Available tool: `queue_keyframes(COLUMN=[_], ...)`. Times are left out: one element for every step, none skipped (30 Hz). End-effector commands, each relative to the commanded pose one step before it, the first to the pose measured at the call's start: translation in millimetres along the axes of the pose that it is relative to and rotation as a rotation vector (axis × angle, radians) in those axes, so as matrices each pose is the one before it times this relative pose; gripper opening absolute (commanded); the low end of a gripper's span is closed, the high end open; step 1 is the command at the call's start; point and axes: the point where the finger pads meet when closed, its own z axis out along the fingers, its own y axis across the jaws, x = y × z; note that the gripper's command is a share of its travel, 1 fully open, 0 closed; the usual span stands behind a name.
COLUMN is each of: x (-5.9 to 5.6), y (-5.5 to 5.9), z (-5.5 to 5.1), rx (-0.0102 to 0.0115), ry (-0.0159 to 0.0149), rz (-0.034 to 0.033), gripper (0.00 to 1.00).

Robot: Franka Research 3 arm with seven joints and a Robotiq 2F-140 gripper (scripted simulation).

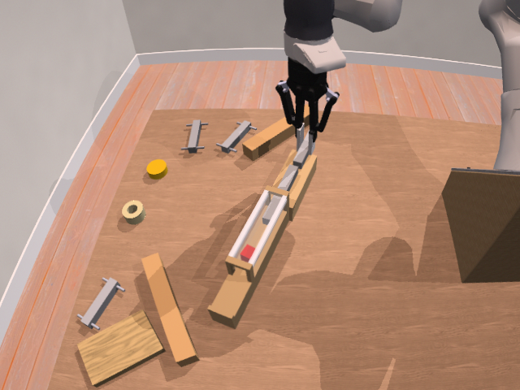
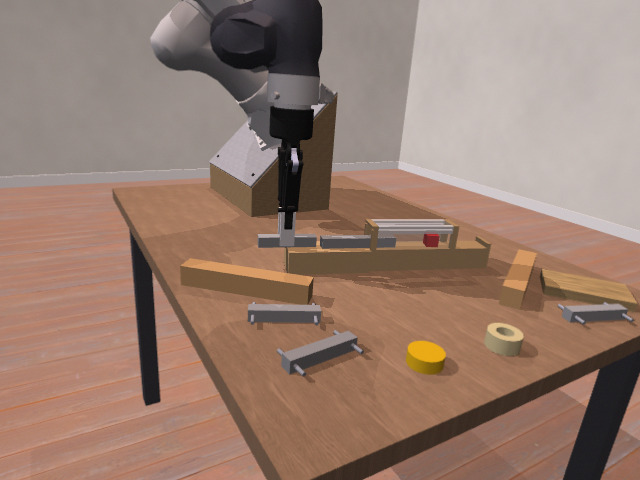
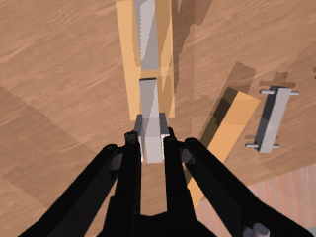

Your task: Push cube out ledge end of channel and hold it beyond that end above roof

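Note:
The red cube (image 1: 248, 252) (image 2: 431, 240) is inside the channel (image 1: 275, 242) (image 2: 413, 261), under the white roof rails (image 1: 250, 227) (image 2: 413, 222), near the end with the short ledge (image 1: 232, 292). The raised lip (image 2: 483, 241) is at that ledge's outer edge. A loose grey bar (image 1: 288, 178) (image 2: 343, 241) (image 3: 148, 39) lies along the channel, partly under the roof, its inner end short of the cube. My gripper (image 1: 305, 145) (image 2: 286, 237) (image 3: 151, 122) is shut on another grey bar (image 1: 301, 158) (image 2: 306, 240) (image 3: 148, 99), at the channel's other end, in line behind the loose bar with a small gap.
An orange-brown block (image 1: 268, 138) (image 2: 245, 280) (image 3: 229, 125) lies beside my gripper's end. Grey bars with cross pins (image 1: 194, 136) (image 1: 236, 136) (image 1: 101, 302), a yellow disc (image 1: 157, 168), a ring (image 1: 133, 210), another block (image 1: 170, 308) and a board (image 1: 119, 347) lie along one side.

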Motion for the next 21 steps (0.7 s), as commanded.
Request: queue_keyframes(x=[0.67, 0.08, 0.13, 0.18, 0.25, 0.0, 0.0, 0.32, 0.4, 0.49, 0.59, 0.68, 0.79, 0.89, 1.0, 1.11, 1.22, 1.34, 1.44, 1.55, 1.67], y=[1.54, 0.0, 0.0, 0.0, 0.0, 0.0, 0.0, 0.0, 0.01, 0.01, 0.01, 0.01, 0.01, 0.0, 0.02, 0.01, 0.01, 0.01, 0.02, 0.02, 0.01], z=[-0.02, 0.0, 0.0, 0.0, 0.0, 0.0, 0.0, 0.0, 0.0, 0.0, 0.0, 0.0, 0.0, 0.0, 0.0, 0.0, 0.0, 0.0, 0.0, 0.0, 0.0], rx=[-0.0034, 0.0, 0.0, 0.0, 0.0, 0.0, 0.0, 0.0, 0.0, 0.0, 0.0, 0.0, 0.0, 0.0, 0.0, 0.0, 0.0, 0.0, 0.0, 0.0, 0.0], ry=[0.00262, 0.0, 0.0, 0.0, 0.0, 0.0, 0.0, 0.0, 0.0, 0.0, 0.0, 0.0, 0.0, 0.0, 0.0, 0.0, 0.0, 0.0, 0.0, 0.0, 0.0], rz=[0.00232, 0.0, 0.0, 0.0, 0.0, 0.0, 0.0, 0.0, 0.0, 0.0, 0.0, 0.0, 0.0, 0.0, 0.0, 0.0, 0.0, 0.0, 0.0, 0.0, 0.0], gripper=[0.0, 0.0, 0.0, 0.0, 0.0, 0.0, 0.0, 0.0, 0.0, 0.0, 0.0, 0.0, 0.0, 0.0, 0.0, 0.0, 0.0, 0.0, 0.0, 0.0, 0.0])
